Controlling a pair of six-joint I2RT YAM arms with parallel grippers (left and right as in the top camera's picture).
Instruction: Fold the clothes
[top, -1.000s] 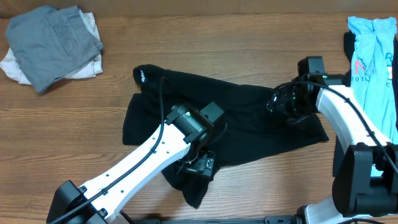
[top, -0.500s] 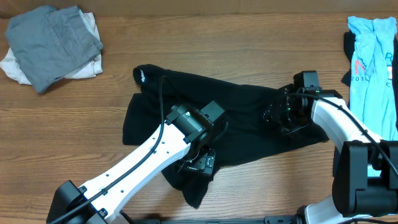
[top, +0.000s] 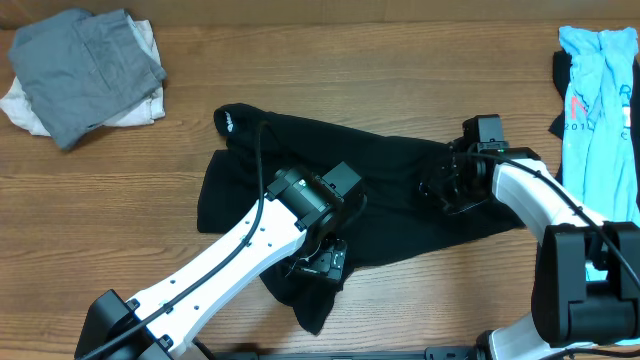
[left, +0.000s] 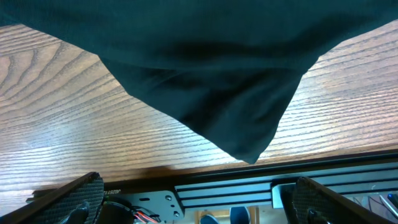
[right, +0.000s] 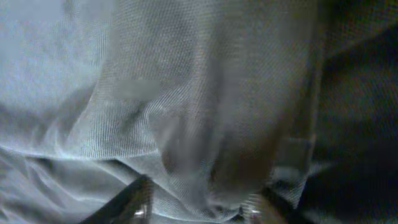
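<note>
A: Where is the black T-shirt (top: 390, 175)?

B: It lies rumpled across the middle of the wooden surface (top: 350, 60). The end with a small white label (top: 228, 119) points to the far left, and one corner trails toward the near edge.

A: And the left arm (top: 230, 260)?

B: It reaches over the shirt's near part with its jaws spread wide. In the wrist view the two fingers (left: 74, 196) sit at opposite bottom corners with nothing between them. The shirt's pointed corner lies on the wood beyond.

A: The right arm (top: 530, 190)?

B: Its head is down on the shirt's right end. Fabric weave fills the wrist view at close range, and a raised fold sits between the fingertips (right: 137, 202). I cannot tell whether the jaws are pinching that fold or only bracketing it.

A: Other clothes?

B: A grey garment (top: 85, 65) lies on top of a white piece (top: 25, 108) at the far left corner, well apart from the T-shirt. A light-blue shirt with red print (top: 600, 90) lies at the right edge, with a dark piece (top: 561, 70) just beside it.
</note>
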